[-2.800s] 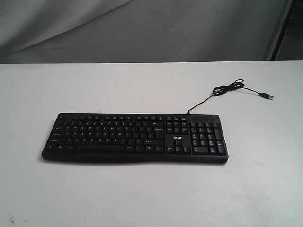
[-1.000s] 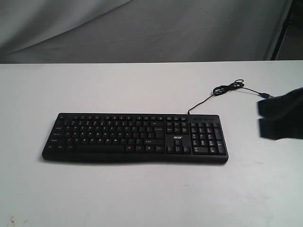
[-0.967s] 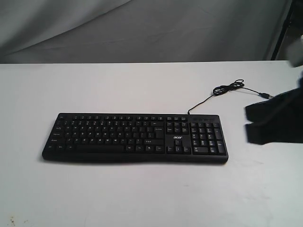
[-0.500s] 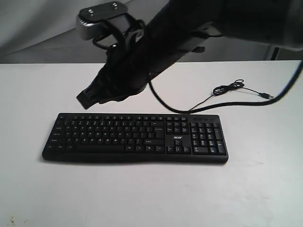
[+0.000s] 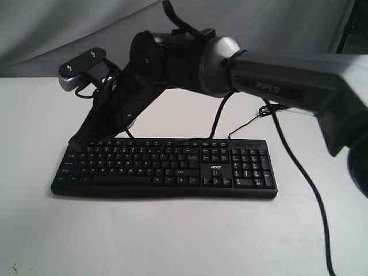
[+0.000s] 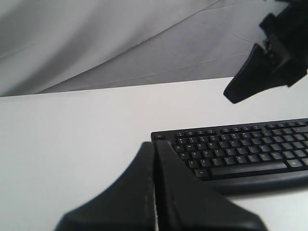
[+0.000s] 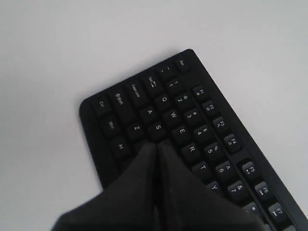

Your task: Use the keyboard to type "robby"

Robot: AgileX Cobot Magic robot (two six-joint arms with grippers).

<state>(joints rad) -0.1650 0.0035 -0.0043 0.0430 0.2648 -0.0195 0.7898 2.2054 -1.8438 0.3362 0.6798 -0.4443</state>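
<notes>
The black keyboard (image 5: 164, 167) lies flat in the middle of the white table, number pad to the right, small white logo showing. My right gripper (image 5: 75, 140) reaches across from the right and hangs shut well above the keyboard's left end. In the right wrist view the shut right gripper (image 7: 158, 143) points at the left letter keys of the keyboard (image 7: 192, 115), near S and D; touching cannot be told. My left gripper (image 6: 154, 144) is shut and empty, off the left end of the keyboard (image 6: 240, 149), with the right gripper (image 6: 236, 94) off to its right. The left arm is outside the exterior view.
The keyboard's thin cable (image 5: 244, 125) runs back right and is partly hidden behind the right arm (image 5: 270, 80). The arm's own black cable (image 5: 313, 201) hangs down over the table (image 5: 172, 236) at the right. A grey cloth (image 5: 46, 34) forms the backdrop.
The right arm came in from the right edge, swept across over the keyboard, and has since dropped lower and further left to the keyboard's left end. The keyboard has not moved.
</notes>
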